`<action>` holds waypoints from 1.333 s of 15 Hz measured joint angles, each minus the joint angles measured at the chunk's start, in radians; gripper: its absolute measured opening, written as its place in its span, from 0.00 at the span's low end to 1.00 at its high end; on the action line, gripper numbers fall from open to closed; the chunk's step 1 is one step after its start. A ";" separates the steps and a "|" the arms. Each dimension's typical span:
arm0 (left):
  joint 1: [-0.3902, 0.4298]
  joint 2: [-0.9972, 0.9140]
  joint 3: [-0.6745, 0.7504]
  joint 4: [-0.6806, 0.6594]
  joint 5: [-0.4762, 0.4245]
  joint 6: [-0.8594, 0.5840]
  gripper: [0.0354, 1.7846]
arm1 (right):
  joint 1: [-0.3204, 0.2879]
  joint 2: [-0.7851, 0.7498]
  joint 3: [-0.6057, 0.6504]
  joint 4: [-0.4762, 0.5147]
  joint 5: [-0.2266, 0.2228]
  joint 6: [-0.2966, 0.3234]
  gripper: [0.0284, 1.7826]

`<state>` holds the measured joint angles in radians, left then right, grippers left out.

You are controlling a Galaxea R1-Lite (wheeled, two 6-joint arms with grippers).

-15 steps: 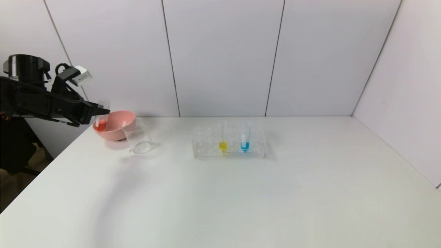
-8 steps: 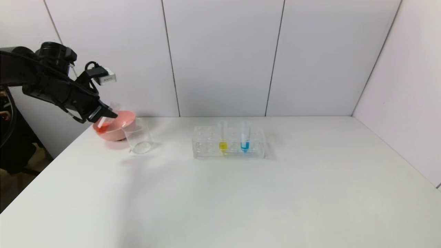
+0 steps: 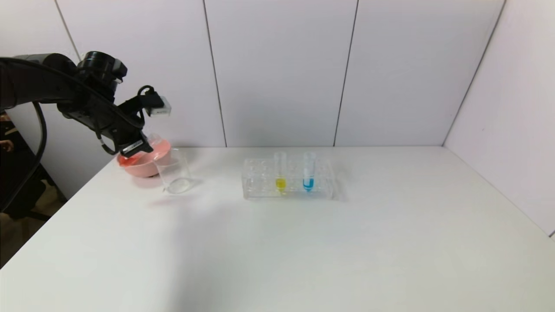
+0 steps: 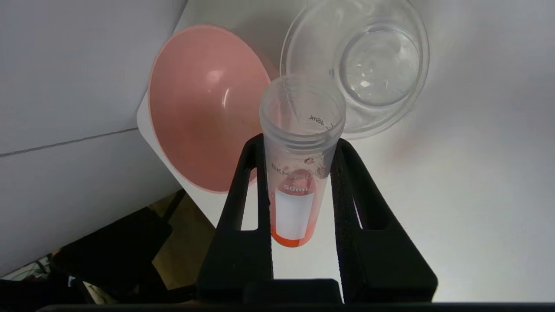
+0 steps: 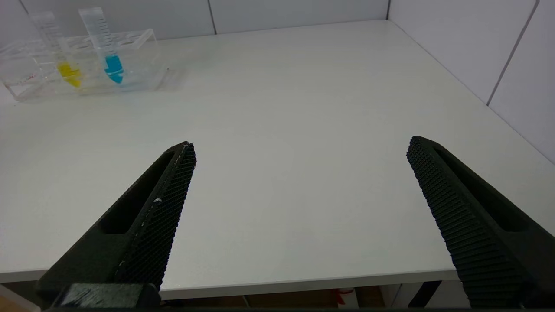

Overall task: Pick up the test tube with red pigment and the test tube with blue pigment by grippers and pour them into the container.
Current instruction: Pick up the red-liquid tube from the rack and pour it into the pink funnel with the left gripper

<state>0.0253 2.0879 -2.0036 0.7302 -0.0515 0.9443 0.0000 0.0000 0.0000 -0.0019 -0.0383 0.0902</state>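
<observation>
My left gripper point(image 3: 141, 149) is shut on the test tube with red pigment point(image 3: 128, 160), above the table's far left corner. The tube is tilted steeply, red tip low over the pink bowl, open mouth towards the container point(image 3: 174, 174), a clear empty beaker. In the left wrist view the fingers point(image 4: 243, 195) clamp the tube point(image 4: 299, 173) below its rim, with its mouth just short of the beaker point(image 4: 377, 65). The test tube with blue pigment point(image 3: 308, 172) stands upright in the clear rack point(image 3: 260, 184); it also shows in the right wrist view point(image 5: 108, 47). My right gripper point(image 5: 301, 149) is open and empty at the table's near edge.
A pink bowl point(image 3: 149, 168) sits against the beaker at the far left corner, near the table edge; it also shows in the left wrist view point(image 4: 204, 108). A yellow-liquid tube point(image 3: 280, 172) stands beside the blue one. White walls close the back and right.
My left arm has swung right towards the beaker. The red tube has gone from upright to steeply tilted, mouth towards the beaker. The blue and yellow tubes have not moved.
</observation>
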 joint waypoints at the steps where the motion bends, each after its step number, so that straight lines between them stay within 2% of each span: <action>1: -0.010 0.003 -0.001 -0.013 0.019 0.008 0.22 | 0.000 0.000 0.000 0.000 0.000 0.000 1.00; 5: -0.048 0.018 -0.001 -0.037 0.161 0.054 0.22 | 0.000 0.000 0.000 0.000 0.000 0.000 1.00; 7: -0.055 0.027 -0.001 -0.035 0.203 0.064 0.22 | 0.000 0.000 0.000 0.000 0.000 0.000 1.00; 20: -0.058 0.050 -0.001 -0.018 0.221 0.125 0.22 | 0.000 0.000 0.000 0.000 0.000 0.000 1.00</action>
<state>-0.0330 2.1379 -2.0051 0.7119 0.1694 1.0694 0.0000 0.0000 0.0000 -0.0023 -0.0383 0.0902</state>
